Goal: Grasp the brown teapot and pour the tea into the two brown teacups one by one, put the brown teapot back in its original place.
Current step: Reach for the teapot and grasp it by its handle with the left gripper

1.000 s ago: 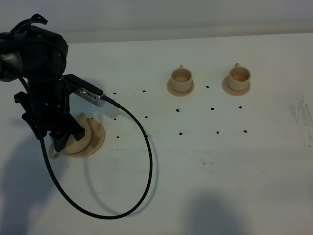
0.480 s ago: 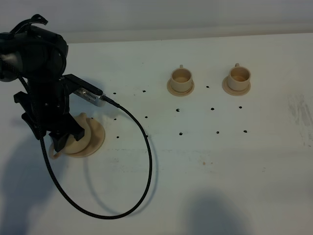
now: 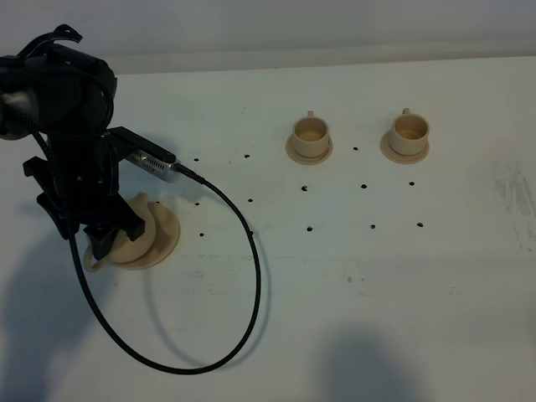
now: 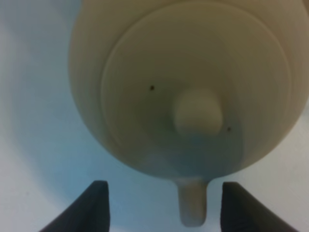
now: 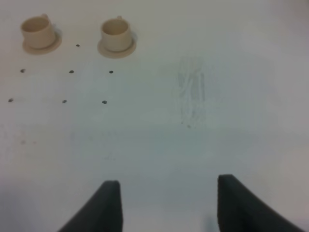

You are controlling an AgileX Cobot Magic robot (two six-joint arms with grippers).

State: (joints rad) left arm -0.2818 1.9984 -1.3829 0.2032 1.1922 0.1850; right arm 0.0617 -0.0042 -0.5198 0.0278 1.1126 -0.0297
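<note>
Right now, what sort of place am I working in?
Probably a lab test bench, not a kitchen: a plain white table marked with rows of small black dots, a loose black cable, and two teacups set out.

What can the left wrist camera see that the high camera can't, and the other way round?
Only the left wrist view: the teapot lid's knob. Only the high view: both teacups and a black cable. Shared: the brown teapot.
</note>
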